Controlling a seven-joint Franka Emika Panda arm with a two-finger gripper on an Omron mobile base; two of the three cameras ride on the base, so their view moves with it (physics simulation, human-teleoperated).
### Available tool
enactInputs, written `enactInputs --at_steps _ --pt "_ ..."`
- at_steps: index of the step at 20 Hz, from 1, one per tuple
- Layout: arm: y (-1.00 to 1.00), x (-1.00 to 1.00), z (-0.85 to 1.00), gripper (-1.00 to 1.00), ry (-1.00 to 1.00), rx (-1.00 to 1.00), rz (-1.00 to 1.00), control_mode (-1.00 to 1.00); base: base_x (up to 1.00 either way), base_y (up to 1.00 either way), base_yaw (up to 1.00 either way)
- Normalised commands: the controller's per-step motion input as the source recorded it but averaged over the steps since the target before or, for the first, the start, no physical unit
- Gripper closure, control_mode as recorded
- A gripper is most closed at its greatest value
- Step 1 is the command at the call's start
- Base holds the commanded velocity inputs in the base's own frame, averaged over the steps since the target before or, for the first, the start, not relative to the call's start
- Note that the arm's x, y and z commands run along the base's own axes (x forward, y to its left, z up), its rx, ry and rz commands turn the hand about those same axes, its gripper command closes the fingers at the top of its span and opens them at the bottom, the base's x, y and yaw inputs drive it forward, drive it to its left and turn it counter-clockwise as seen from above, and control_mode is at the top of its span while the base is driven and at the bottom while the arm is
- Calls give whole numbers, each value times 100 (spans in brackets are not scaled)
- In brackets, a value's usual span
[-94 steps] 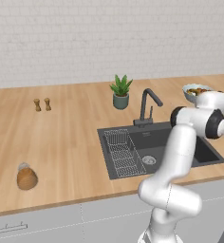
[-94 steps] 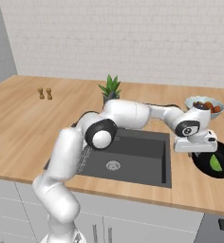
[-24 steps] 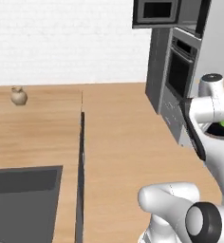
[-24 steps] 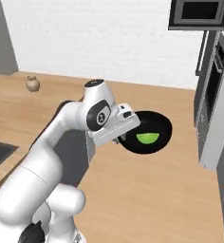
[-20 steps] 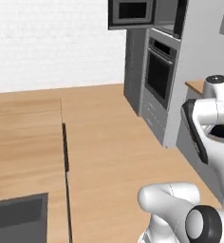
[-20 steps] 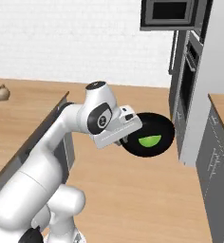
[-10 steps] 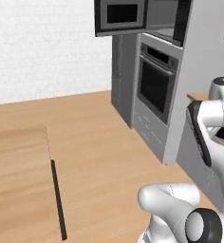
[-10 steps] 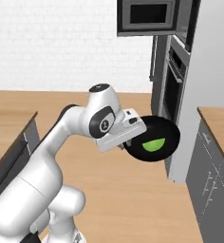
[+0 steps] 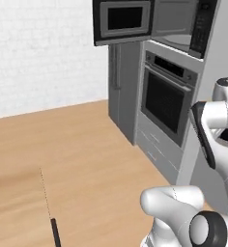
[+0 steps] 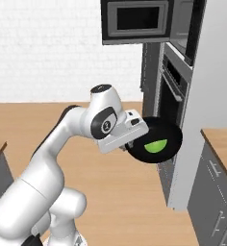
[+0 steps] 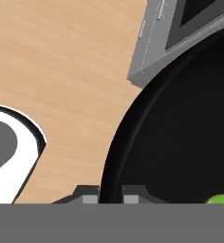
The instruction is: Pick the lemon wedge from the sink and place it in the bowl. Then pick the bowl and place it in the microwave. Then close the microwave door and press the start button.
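The black bowl (image 10: 159,136) hangs level in the air in front of the oven, with my gripper (image 10: 132,142) shut on its left rim. The lime-green lemon wedge (image 10: 155,145) lies inside the bowl. In the hand view the bowl (image 11: 180,133) covers the right side, its rim is pinched in my gripper (image 11: 110,198), and a bit of the lemon wedge (image 11: 220,199) shows at the bottom. The microwave (image 10: 182,24) sits high above, its microwave door (image 10: 137,19) swung open to the left. The sink is out of view.
A built-in oven (image 10: 170,81) with a bar handle stands under the microwave, with grey drawers below it. A wooden counter on grey cabinets (image 10: 216,192) lies at the right. Open wooden floor (image 9: 77,159) stretches to the left.
The whole picture has shifted as the base drove on: the microwave and oven now sit closer and more central. The bowl with the wedge stays held in my gripper.
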Motion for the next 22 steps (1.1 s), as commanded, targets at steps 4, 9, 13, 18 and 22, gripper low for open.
enactInputs --at_steps 4,9,13,18,22 --pt "0 0 0 100 0 0 0 100 100 0 -33" --pt "0 0 0 100 0 0 0 100 100 3 -37" --pt "0 0 0 100 0 0 0 100 97 35 -38" --pt "0 0 0 100 0 0 0 100 71 46 -35" --pt "0 0 0 100 0 0 0 100 47 16 -37"
